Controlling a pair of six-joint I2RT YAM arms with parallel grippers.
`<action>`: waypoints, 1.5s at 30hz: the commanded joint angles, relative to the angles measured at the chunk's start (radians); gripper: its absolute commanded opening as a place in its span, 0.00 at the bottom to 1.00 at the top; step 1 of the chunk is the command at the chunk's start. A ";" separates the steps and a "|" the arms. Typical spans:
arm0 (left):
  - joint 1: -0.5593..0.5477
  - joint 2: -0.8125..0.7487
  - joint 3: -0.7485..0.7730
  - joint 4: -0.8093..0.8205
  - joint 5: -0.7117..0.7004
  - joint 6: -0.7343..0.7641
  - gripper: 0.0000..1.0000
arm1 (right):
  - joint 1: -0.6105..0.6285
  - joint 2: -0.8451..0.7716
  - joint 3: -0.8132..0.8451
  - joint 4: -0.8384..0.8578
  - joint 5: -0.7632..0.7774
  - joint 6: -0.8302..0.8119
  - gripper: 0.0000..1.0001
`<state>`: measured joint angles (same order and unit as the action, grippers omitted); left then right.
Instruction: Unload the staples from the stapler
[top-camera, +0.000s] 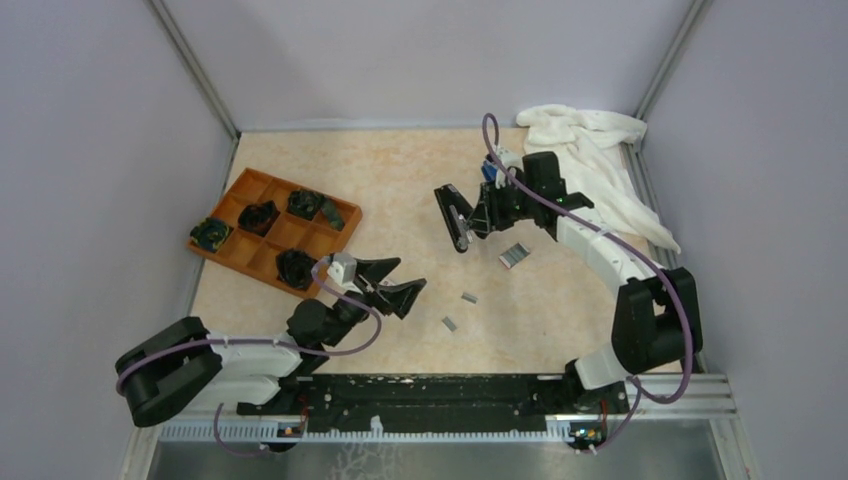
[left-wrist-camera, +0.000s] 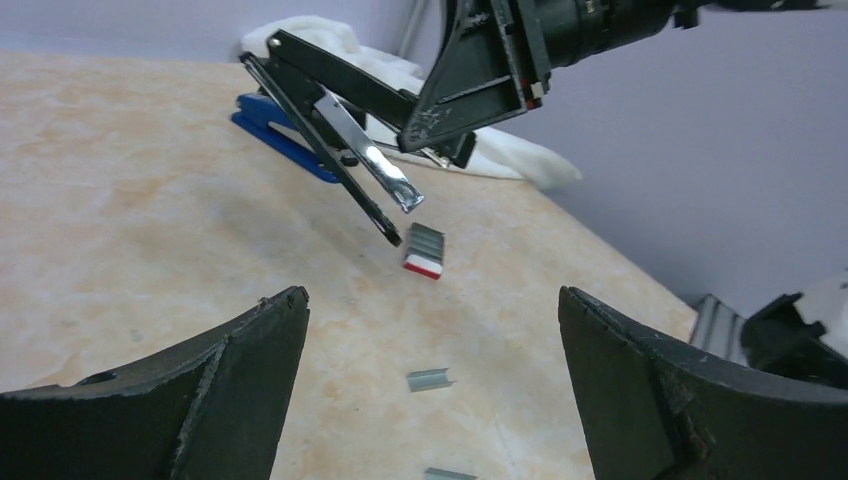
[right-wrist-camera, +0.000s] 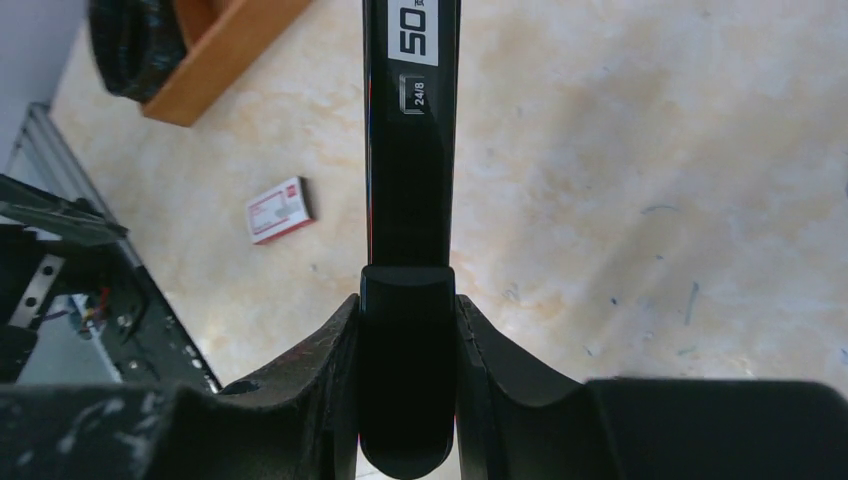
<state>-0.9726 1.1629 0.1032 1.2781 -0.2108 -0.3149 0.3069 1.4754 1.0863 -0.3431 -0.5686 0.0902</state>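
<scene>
Nearest, the left tool (top-camera: 410, 274) hangs spread and empty over the counter (top-camera: 400, 170). Just beyond it two short strips of staples (top-camera: 469, 297) lie loose, so the unloading looks partly done; whether the magazine is bare I cannot tell. Farther on sits a small card box (top-camera: 513, 256) with a grey ridged block at its top. Past it the right tool (right-wrist-camera: 408, 310) pinches the stapler (top-camera: 452, 210), hinged open in the air. Level with that, at the left, an orange tray (top-camera: 217, 206) holds dark bundles in several compartments
</scene>
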 joint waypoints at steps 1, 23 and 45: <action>0.003 0.017 -0.024 0.219 0.137 -0.155 0.99 | -0.016 -0.099 -0.011 0.190 -0.269 0.062 0.00; 0.012 -0.247 0.002 0.049 0.141 -0.208 0.99 | -0.105 -0.145 -0.197 0.673 -0.639 0.416 0.00; 0.128 0.250 0.117 0.475 0.196 -0.425 0.99 | -0.136 -0.070 -0.253 0.987 -0.732 0.656 0.00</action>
<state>-0.8982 1.4143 0.2451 1.5101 -0.0509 -0.6296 0.1871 1.4296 0.8116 0.5247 -1.2648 0.7345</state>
